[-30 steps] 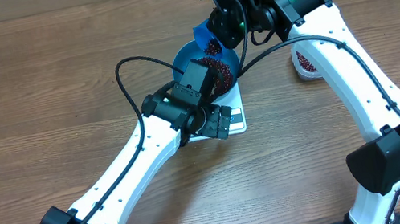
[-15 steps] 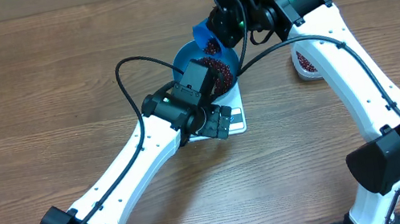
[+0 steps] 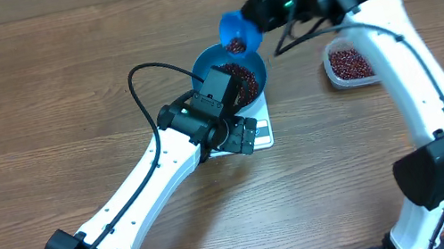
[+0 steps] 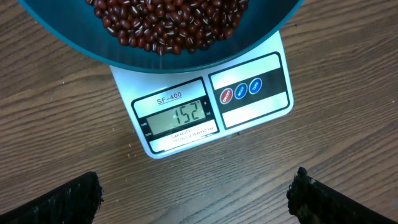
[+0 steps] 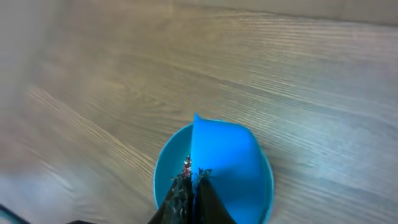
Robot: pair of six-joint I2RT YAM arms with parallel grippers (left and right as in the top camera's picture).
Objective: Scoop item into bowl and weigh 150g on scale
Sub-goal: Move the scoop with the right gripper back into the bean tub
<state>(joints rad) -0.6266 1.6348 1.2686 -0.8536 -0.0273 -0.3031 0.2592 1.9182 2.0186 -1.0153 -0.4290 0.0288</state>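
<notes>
Scale slightly over target; right hand clamped on scoop, moving it away from bowl, no more beans. Left hand wide open, empty.

Left arm: extended from the base at 7 o'clock toward the centre of the overhead view, wrist angled downward. Left gripper: jaws spread wide, nothing held between them, only the dark fingertips seen at the lower corners of the wrist view.

Right arm: raised from 5 o'clock and bent toward 12 o'clock. Right gripper: clamped closed on the scoop.
</notes>
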